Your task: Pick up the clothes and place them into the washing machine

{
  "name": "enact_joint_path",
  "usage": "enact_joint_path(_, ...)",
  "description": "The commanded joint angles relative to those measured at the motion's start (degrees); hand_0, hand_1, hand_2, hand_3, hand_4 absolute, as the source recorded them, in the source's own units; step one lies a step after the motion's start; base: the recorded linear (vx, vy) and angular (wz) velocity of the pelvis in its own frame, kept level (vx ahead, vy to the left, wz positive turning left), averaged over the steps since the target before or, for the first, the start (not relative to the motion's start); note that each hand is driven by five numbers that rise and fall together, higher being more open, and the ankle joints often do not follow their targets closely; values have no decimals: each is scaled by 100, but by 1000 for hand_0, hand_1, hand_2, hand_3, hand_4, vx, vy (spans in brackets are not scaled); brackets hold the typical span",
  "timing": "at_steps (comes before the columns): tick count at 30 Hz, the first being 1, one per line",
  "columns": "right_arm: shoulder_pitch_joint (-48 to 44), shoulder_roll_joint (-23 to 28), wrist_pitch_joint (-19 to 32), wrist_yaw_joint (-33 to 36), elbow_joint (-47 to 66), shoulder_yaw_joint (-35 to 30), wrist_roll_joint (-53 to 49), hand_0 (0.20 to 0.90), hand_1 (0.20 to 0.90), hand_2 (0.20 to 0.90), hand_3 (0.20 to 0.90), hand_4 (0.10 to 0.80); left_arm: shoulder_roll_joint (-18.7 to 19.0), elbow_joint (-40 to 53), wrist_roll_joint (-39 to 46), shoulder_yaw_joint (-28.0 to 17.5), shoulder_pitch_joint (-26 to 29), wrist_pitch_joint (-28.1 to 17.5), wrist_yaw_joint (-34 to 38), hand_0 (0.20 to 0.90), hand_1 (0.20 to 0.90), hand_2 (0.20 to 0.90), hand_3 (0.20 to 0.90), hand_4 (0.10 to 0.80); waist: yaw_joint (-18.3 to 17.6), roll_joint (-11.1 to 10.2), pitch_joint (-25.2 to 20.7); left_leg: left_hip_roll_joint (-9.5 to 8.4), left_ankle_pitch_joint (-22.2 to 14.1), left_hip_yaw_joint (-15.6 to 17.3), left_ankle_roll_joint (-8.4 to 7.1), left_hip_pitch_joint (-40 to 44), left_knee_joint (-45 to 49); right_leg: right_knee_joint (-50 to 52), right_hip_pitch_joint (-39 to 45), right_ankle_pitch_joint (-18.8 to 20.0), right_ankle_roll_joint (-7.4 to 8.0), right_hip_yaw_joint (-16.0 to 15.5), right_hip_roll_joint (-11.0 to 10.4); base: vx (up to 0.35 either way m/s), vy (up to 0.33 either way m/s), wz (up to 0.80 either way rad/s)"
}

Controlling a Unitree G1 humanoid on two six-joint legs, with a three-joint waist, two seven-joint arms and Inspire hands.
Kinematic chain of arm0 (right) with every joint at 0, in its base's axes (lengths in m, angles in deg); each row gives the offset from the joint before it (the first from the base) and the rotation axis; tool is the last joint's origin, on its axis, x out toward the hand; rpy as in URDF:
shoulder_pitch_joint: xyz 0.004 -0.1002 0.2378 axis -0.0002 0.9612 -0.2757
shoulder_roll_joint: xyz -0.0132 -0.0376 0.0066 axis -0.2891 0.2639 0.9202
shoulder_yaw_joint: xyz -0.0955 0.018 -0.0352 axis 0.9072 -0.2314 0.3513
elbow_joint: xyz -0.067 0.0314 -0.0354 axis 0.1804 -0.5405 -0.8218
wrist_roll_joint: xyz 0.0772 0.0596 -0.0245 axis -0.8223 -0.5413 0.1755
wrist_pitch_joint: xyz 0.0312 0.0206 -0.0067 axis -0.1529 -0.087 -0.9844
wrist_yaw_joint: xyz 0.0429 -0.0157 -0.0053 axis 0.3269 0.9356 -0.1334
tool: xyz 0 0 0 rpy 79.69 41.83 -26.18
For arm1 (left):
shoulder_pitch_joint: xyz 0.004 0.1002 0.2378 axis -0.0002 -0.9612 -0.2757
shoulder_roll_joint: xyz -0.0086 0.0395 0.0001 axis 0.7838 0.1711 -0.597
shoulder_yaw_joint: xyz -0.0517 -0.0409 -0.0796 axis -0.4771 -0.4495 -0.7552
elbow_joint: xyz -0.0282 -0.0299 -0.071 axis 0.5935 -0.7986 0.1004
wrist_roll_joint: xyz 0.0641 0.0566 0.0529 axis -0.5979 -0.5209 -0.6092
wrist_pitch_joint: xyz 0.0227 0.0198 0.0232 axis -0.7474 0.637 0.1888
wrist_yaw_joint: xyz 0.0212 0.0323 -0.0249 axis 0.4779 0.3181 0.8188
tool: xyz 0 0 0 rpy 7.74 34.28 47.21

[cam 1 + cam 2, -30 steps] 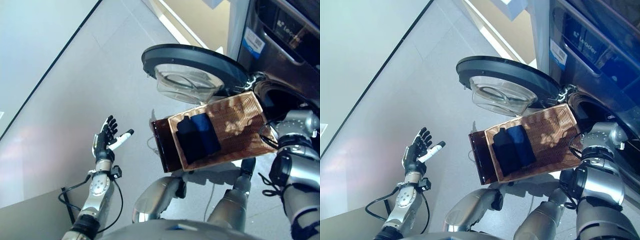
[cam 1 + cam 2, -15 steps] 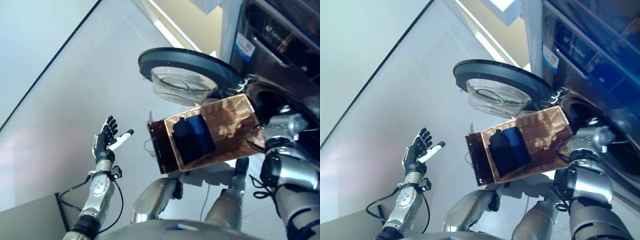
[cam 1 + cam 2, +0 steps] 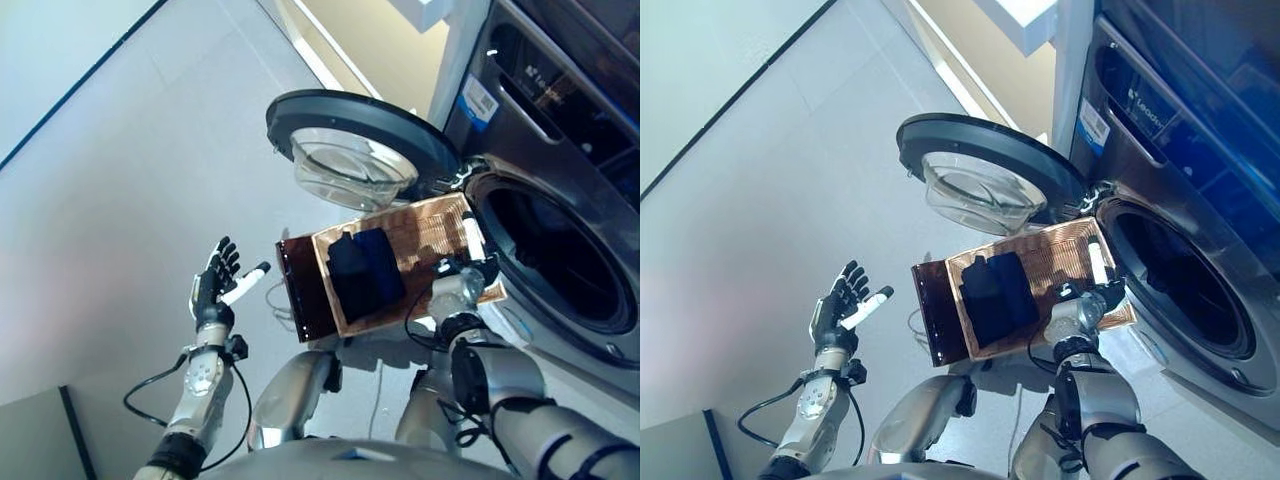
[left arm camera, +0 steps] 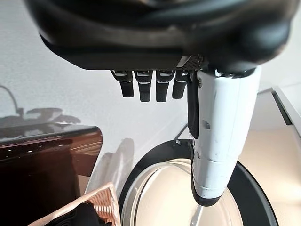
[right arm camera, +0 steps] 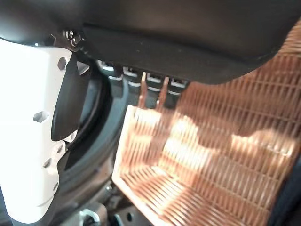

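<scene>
The left hand (image 3: 214, 285) is raised over the grey floor (image 3: 120, 180), well apart from the basket (image 3: 425, 235) on its left side, holding nothing; its fingers are straight and spread, and the white-covered thumb (image 4: 221, 136) stands out toward the basket.

The basket is a rectangular woven tray of copper-brown colour, with a dark brown flap (image 3: 300, 290) at its end nearest the left hand. Its long axis runs from that flap toward the washer (image 3: 560, 130), with the far end at the edge of the drum opening (image 3: 555, 255). The clothes (image 3: 362, 272) lie inside it, in the half nearer the flap: a dark folded bundle, black on the flap side and navy blue on the washer side. The bundle's long axis runs across the basket, not along it. The woven half nearer the washer is bare.

Just beyond the basket, the round door (image 3: 355, 140) hangs wide open, its clear bowl-shaped glass (image 3: 345, 170) facing the basket.

The right hand (image 3: 470, 262) is at the basket's washer end, its white thumb held clear of the weave. In the right wrist view its fingers (image 5: 141, 77) reach over the basket's edge, and I cannot tell whether they curl round it.
</scene>
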Motion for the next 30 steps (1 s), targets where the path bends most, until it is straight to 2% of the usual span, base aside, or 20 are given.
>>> enact_joint_path(1, -95, 397, 118, -22, 246, 464, 436, 900, 900, 900, 900, 800, 212, 246, 42, -442, -16, -426, 56, 900, 900, 900, 900, 800, 220, -57, -160, 232, -79, -238, -622, -542, 404, 783, 15, -855, -343, -38, 91, -10, -13, 5)
enact_joint_path(4, -143, 564, -261, 132, 104, 945, 1311, 900, 900, 900, 900, 800, 302, 274, -39, -594, -50, -406, 72, 900, 900, 900, 900, 800, 254, -165, -139, 252, -78, -245, -624, -557, 450, 795, 16, -825, -349, -74, 100, 0, 0, 0)
enact_joint_path(5, -146, 560, -265, 143, 110, 948, 1320, 900, 900, 900, 900, 800, 299, 277, -43, -599, -51, -404, 74, 900, 900, 900, 900, 800, 248, -165, -136, 252, -80, -245, -624, -557, 453, 794, 17, -825, -349, -74, 99, -16, -25, 4)
enact_joint_path(6, -290, 746, -627, 256, -50, 1393, 2065, 900, 900, 900, 900, 800, 352, 322, -155, -703, -61, -385, 118, 900, 900, 900, 900, 800, 276, -278, -105, 267, -86, -258, -619, -577, 489, 798, 7, -789, -348, -93, 109, -20, -33, 8)
enact_joint_path(10, -609, 908, -1017, 104, -417, 1819, 2467, 900, 900, 900, 900, 800, 422, 454, -282, -843, -23, -324, 123, 900, 900, 900, 900, 800, 344, -431, -47, 298, -92, -282, -618, -623, 546, 805, 16, -769, -355, -131, 126, -12, -32, 3)
enact_joint_path(11, -726, 911, -1108, 100, -466, 1970, 2637, 900, 900, 900, 900, 800, 421, 556, -284, -978, -2, -324, 139, 900, 900, 900, 900, 800, 391, -544, -26, 312, -107, -309, -614, -650, 581, 804, 21, -765, -358, -157, 147, 2, -30, 2)
enact_joint_path(16, -786, 742, -1187, 13, -651, 2128, 2756, 900, 900, 900, 900, 800, 413, 753, -440, -1187, 109, -285, 218, 900, 900, 900, 900, 800, 472, -794, 47, 339, -140, -398, -613, -761, 681, 811, 19, -779, -364, -265, 174, 13, -31, 11)
enact_joint_path(19, -745, 601, -1208, -22, -730, 2175, 2790, 900, 900, 900, 900, 800, 429, 808, -533, -1236, 153, -265, 258, 900, 900, 900, 900, 800, 524, -875, 81, 348, -147, -443, -612, -804, 711, 816, 39, -801, -366, -334, 180, 13, -19, 14)
enact_joint_path(22, -648, 283, -1171, -55, -729, 2254, 2741, 900, 900, 900, 900, 800, 439, 937, -709, -1331, 279, -216, 359, 900, 900, 900, 900, 800, 626, -1032, 185, 360, -186, -528, -612, -887, 800, 838, 59, -837, -378, -440, 180, 17, -46, 14)
enact_joint_path(30, -581, -180, -1107, -100, -633, 2491, 2646, 900, 900, 900, 900, 800, 433, 1164, -811, -1436, 443, -248, 519, 900, 900, 900, 900, 800, 848, -1256, 349, 343, -219, -672, -615, -1055, 876, 818, 92, -863, -379, -634, 180, 25, -22, 14)
